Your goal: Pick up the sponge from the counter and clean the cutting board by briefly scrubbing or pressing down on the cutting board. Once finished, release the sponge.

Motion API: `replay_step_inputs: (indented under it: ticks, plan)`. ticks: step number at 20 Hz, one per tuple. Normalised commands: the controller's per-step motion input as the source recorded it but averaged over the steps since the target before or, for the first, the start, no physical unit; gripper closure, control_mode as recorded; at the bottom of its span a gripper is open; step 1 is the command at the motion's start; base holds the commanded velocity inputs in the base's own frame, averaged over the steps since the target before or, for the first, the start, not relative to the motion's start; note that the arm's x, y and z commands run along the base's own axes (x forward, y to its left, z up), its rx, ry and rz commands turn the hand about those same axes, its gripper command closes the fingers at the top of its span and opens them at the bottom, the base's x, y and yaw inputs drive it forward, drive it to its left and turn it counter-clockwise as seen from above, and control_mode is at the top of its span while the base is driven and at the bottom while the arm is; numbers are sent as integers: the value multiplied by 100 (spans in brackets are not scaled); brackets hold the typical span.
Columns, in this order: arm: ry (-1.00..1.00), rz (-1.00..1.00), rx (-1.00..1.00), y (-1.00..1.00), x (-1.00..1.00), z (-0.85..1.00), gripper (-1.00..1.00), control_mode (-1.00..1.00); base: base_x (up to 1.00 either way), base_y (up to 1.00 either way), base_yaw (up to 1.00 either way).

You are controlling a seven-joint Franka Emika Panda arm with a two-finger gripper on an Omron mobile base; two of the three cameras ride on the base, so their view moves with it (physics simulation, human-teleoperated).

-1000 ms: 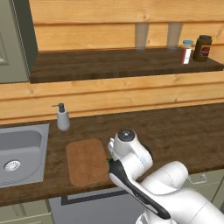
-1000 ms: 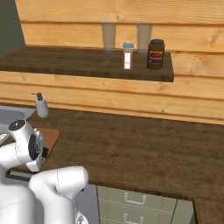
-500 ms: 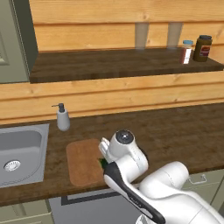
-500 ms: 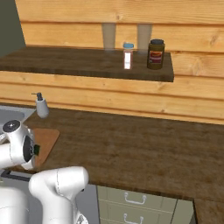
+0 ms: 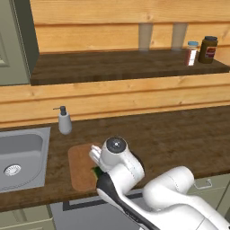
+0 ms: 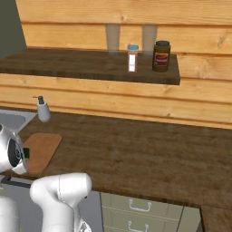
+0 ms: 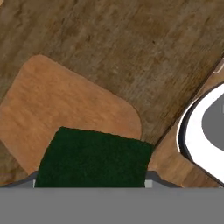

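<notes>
the gripper [image 7: 89,186] sits at the bottom edge of the hand view, its tips hidden by the sponge [image 7: 94,157], whose dark green top is at the lower middle of that frame. it looks closed on the sponge, but how wide the jaws stand i cannot tell.

the sponge hangs above the cutting board [image 7: 57,105], which runs from upper left toward the centre of the hand view; whether they touch i cannot tell. in the left base view a sliver of green [image 5: 95,171] peeks beside the wrist at lower centre, over the board [image 5: 81,166].

by my guess the sponge is light, soft and squashy, so a grip across its short sides should hold. its long axis runs left to right in the hand view, its top face toward the camera.

the counter [image 5: 179,134] spreads dark brown around the board.
</notes>
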Motion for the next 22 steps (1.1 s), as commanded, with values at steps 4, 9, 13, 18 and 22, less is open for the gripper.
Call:
replay_step_inputs:
  ticks: [4,9,13,18,22]
  plan:
    - [0,64,-16,0,-4,10,100,-100,0,0,0]
    - [-24,47,-25,10,-13,9,100,-100,0,0,0]
    - [-22,50,-12,3,0,29,100,-100,0,0,0]
    - [-6,73,0,2,3,7,100,-100,0,0,0]
    - [-6,81,-5,14,9,1,100,-100,0,0,0]
